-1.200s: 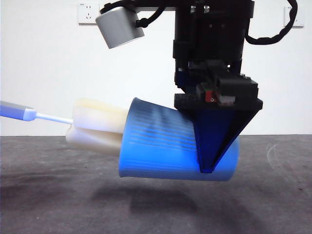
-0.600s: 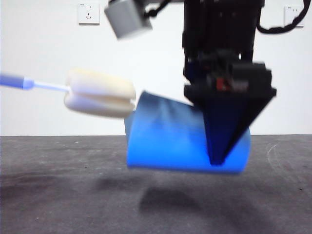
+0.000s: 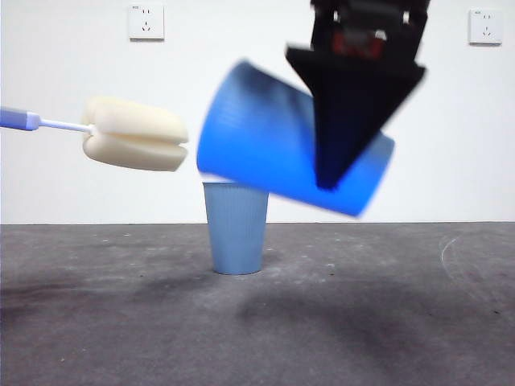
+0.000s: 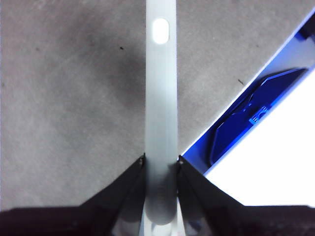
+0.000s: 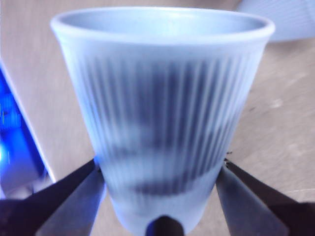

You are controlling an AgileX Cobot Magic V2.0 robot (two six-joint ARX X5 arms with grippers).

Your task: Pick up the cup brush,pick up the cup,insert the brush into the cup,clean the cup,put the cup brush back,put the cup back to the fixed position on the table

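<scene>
In the front view my right gripper point(image 3: 328, 175) holds the blue ribbed cup point(image 3: 257, 137) in the air, tilted with its mouth toward the upper left and blurred. The right wrist view shows the cup point(image 5: 162, 98) between the two jaws of that gripper point(image 5: 160, 167), which is shut on it. The cup brush point(image 3: 133, 134) hangs to the left of the cup's mouth, its cream sponge head fully outside. Its slim handle point(image 3: 20, 119) runs off the left edge. The left gripper point(image 4: 161, 162) is shut on the grey handle point(image 4: 161, 88) in the left wrist view.
A second blue cup point(image 3: 235, 229) stands upright on the dark grey table point(image 3: 96, 322), below the held cup; part of it shows in the right wrist view. A blue structure point(image 4: 246, 123) lies beside the table in the left wrist view.
The sponge head has come out of the cup and moved left and up. The right gripper has lifted the cup and swung its mouth upward, uncovering the standing cup behind.
</scene>
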